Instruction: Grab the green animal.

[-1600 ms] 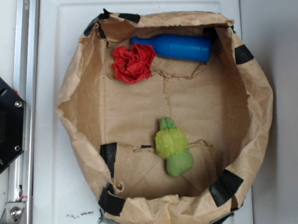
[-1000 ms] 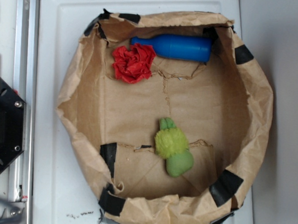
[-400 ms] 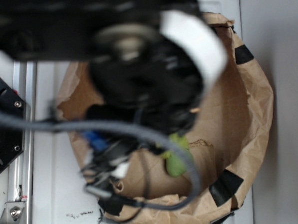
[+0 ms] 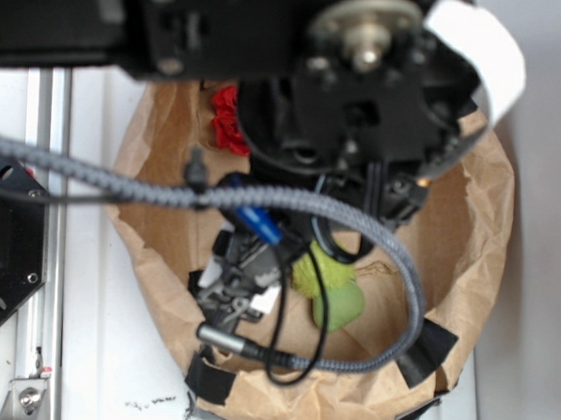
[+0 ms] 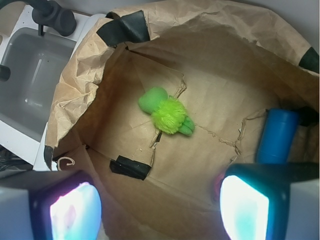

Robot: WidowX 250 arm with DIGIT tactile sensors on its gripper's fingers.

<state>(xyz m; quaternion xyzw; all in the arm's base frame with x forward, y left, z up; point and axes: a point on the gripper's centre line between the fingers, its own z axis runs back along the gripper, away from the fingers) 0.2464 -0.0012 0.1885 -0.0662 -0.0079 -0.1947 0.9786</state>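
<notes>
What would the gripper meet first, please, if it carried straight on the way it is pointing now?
Most likely the bare brown paper floor beside the green animal, which lies near the middle of the wrist view between the two fingers. Nothing shows in between, though depth is unclear, so it might touch the animal instead.

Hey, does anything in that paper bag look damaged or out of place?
The brown paper bag is crumpled and patched with black tape, and its floor has ragged tears beside the green animal. The animal lies on its side, undamaged, untouched.
</notes>
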